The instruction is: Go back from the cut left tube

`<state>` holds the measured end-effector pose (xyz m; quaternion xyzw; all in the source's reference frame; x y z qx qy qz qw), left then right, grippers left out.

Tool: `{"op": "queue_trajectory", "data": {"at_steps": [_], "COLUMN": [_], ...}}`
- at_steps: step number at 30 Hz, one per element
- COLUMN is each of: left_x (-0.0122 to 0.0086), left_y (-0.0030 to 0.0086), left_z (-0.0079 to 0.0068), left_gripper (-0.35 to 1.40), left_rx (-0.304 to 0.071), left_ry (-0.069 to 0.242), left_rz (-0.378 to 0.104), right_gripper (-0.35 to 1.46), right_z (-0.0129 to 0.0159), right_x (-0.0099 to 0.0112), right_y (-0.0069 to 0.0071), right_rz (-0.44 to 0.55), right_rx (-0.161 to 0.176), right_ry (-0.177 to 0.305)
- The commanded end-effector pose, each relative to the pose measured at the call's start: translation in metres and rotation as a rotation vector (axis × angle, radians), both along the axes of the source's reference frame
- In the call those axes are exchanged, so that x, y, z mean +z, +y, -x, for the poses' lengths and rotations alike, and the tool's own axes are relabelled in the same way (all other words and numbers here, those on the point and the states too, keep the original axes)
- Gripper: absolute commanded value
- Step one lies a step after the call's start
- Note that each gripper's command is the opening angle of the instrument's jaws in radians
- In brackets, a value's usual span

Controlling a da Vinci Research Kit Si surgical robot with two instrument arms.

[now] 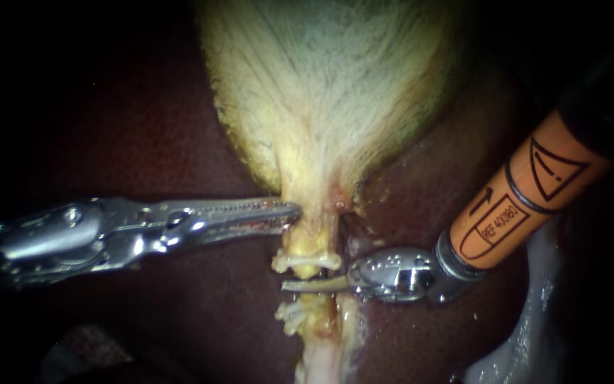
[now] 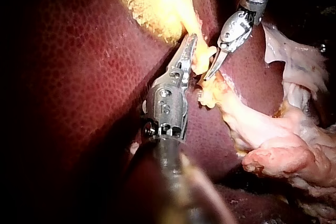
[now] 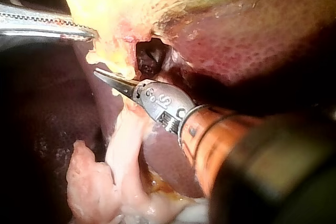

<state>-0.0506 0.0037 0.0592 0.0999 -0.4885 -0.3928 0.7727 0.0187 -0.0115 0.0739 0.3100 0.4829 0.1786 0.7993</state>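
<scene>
Now the blades of our right instrument lie together, thin and flat, and they hold nothing. They reach across the left tube, in the gap between the upper clip and the lower clip, and they are very near to both.

To go back well, we judge that the blades should remain together and leave along the line of their own shaft, toward the right side of the endoscope view. They should not lift or swing sideways, so that no edge catches a clip or the tube's end. A slow, straight way out is best.

The jaws of our left instrument are also together. Their tip touches the yellow tissue where the gallbladder becomes narrow, just above the upper clip. This instrument should be steady while the other one leaves, so the tube does not move against the blades.

Some things we cannot see. The blades cover the cut itself, so we cannot tell if the two ends are fully apart. We also cannot tell if the left tip pinches any tissue. Beside the tube, on its right, is a dark hollow that is hard to read. The liver goes into darkness at the edges, and the right shaft is cut off by the view's edge.
</scene>
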Motion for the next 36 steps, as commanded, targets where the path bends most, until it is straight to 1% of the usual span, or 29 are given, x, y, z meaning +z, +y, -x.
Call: {"op": "queue_trajectory", "data": {"at_steps": [1,4,5,7,10,11,13,16,22,25,27,29,32,33,36], "left_x": [0.0,0.0,0.0,0.0,0.0,0.0,0.0,0.0,0.0,0.0,0.0,0.0,0.0001,0.0001,0.0001], "left_y": [0.0,0.0,0.0,0.0,0.0,0.0,0.0,0.0,0.0,0.0,0.0001,0.0001,0.0002,0.0002,0.0002], "left_z": [0.0,0.0,0.0,0.0,0.0,0.0,0.0,0.0,0.0,-0.0001,-0.0001,-0.0002,-0.0002,-0.0002,-0.0003], "left_gripper": [0.04,0.04,0.04,0.04,0.04,0.04,0.04,0.04,0.04,0.04,0.04,0.04,0.04,0.04,0.04], "left_rx": [0.0,0.0,0.0,0.0,0.0,0.0,0.0,0.0,0.0,0.001,0.001,0.001,0.002,0.002,0.002], "left_ry": [0.0,0.0,0.0,0.0,0.0,0.0,0.0,0.0,0.0,-0.001,-0.001,-0.001,-0.001,-0.001,-0.002], "left_rz": [0.0,0.0,0.0,0.0,0.0,0.0,0.0,0.0,0.0,0.0,-0.001,-0.001,-0.001,-0.001,-0.001], "right_gripper": [-0.35,-0.35,-0.28,0.19,0.66,0.73,0.79,0.84,0.84,0.86,0.86,0.88,0.88,0.88,0.83], "right_z": [0.0,0.0,-0.0001,-0.0002,-0.0004,-0.0005,-0.0006,-0.0005,-0.0002,0.0004,0.0011,0.002,0.0038,0.0047,0.0068], "right_x": [-0.0001,-0.0002,-0.0002,-0.0004,-0.0005,-0.0005,-0.0005,-0.0005,-0.0009,-0.0016,-0.0024,-0.0032,-0.0044,-0.0049,-0.006], "right_y": [0.0,-0.0001,-0.0001,-0.0002,-0.0003,-0.0003,-0.0003,-0.0003,-0.0005,-0.0011,-0.0015,-0.0016,-0.0011,-0.0007,0.0005], "right_rz": [-0.01,-0.052,-0.057,-0.088,-0.103,-0.109,-0.109,-0.109,-0.109,-0.109,-0.11,-0.112,-0.12,-0.122,-0.119], "right_rx": [0.004,0.021,0.023,0.036,0.043,0.045,0.045,0.045,0.042,0.034,0.027,0.021,0.014,0.012,0.034], "right_ry": [-0.004,-0.018,-0.02,-0.031,-0.037,-0.039,-0.039,-0.039,-0.037,-0.034,-0.029,-0.026,-0.022,-0.025,-0.029]}}
